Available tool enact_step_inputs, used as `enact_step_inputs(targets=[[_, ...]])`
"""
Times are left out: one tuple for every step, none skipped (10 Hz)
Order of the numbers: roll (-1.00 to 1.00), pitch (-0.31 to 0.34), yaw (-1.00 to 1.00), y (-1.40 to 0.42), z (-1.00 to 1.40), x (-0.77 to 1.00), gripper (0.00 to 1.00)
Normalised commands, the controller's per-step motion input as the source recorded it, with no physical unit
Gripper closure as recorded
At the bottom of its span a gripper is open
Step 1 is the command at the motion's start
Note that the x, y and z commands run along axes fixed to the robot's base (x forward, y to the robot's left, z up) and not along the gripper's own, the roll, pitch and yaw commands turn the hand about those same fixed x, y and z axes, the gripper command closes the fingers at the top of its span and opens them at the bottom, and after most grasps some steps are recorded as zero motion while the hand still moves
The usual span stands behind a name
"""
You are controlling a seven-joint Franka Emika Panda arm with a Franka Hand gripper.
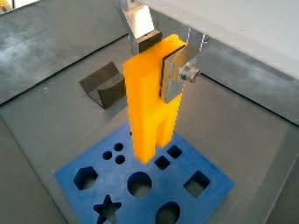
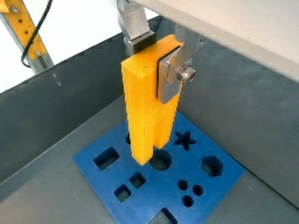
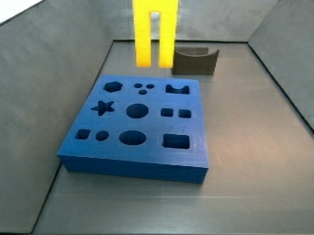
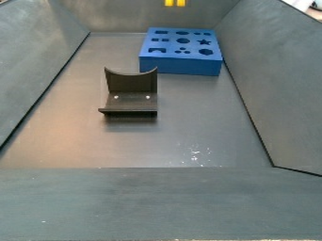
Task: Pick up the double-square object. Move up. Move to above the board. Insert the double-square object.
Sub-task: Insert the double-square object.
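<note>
My gripper [image 1: 158, 54] is shut on the upper end of the yellow-orange double-square object [image 1: 152, 105], with silver fingers [image 1: 176, 72] pressed on its two sides. Both wrist views show the same grip [image 2: 156, 57] on the piece [image 2: 146, 109]. The piece hangs upright, its two prongs [image 3: 156, 37] pointing down over the far part of the blue board [image 3: 135, 158], clear of its top. The board [image 1: 114, 173] [image 2: 158, 194] lies flat on the floor with several shaped holes. In a side view only the prong tips [image 4: 174, 3] show above the board [image 4: 183, 68].
A dark grey fixture [image 3: 194, 61] stands on the floor just beyond the board, also seen apart from it [image 4: 128, 92] and in a wrist view [image 1: 105, 87]. Sloping grey walls [image 4: 44, 66] enclose the floor. A yellow frame [image 2: 24, 35] stands outside the wall.
</note>
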Motion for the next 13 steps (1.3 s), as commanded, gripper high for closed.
enact_step_inputs(targets=[[0.00, -0.071, 0.00, -0.04, -0.27, 0.10, 1.00], [0.00, -0.101, 0.00, -0.07, -0.34, 0.26, 1.00], [0.00, -0.096, 0.02, -0.11, -0.37, 0.37, 1.00], [0.00, -0.084, 0.01, -0.13, -0.36, 0.43, 1.00], [0.01, -0.071, 0.00, -0.12, -0.33, 0.35, 1.00], [0.00, -0.044, 0.02, 0.00, -0.15, 0.03, 1.00], [0.00, 0.000, 0.00, 0.00, 0.00, -0.02, 1.00], [0.06, 0.000, 0.00, 0.00, -0.17, 0.00, 1.00], [0.10, 0.000, 0.00, 0.00, -0.25, 0.01, 1.00], [0.12, 0.000, 0.01, 0.00, -0.28, 0.00, 1.00], [0.08, 0.000, 0.00, 0.00, -0.21, 0.00, 1.00], [0.11, 0.000, 0.00, 0.00, -0.24, 0.02, 1.00], [0.11, -0.007, 0.02, 0.00, -0.25, 0.10, 1.00]])
